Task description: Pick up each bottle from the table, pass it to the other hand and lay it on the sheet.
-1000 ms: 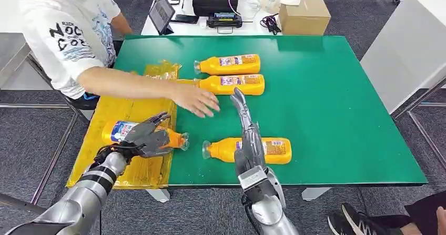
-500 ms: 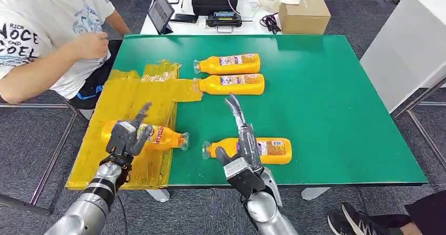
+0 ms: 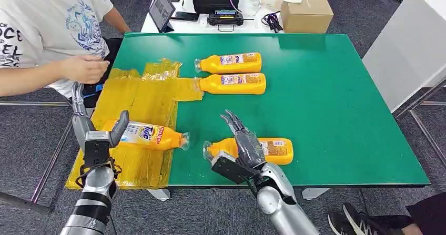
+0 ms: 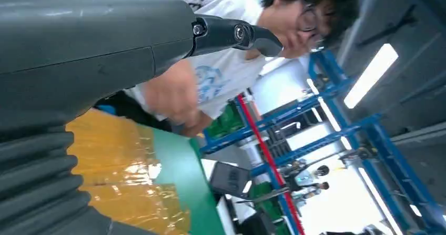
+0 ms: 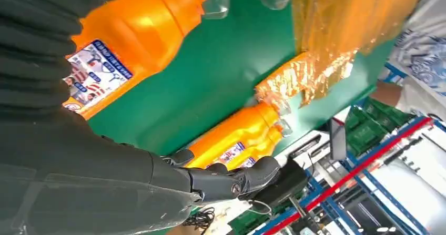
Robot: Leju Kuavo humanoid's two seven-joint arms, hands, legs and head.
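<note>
One bottle [image 3: 250,149] under right hand [image 3: 243,143], fingers spread above it.

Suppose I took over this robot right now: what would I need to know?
Left hand: open, beside the bottle on the sheet, not holding it.
Right hand: open, fingers spread over the near bottle, no grip yet.
Done: one bottle lies on the yellow sheet.
Left: the near bottle and two far bottles on the green table.
A person sits at the robot's left.
</note>
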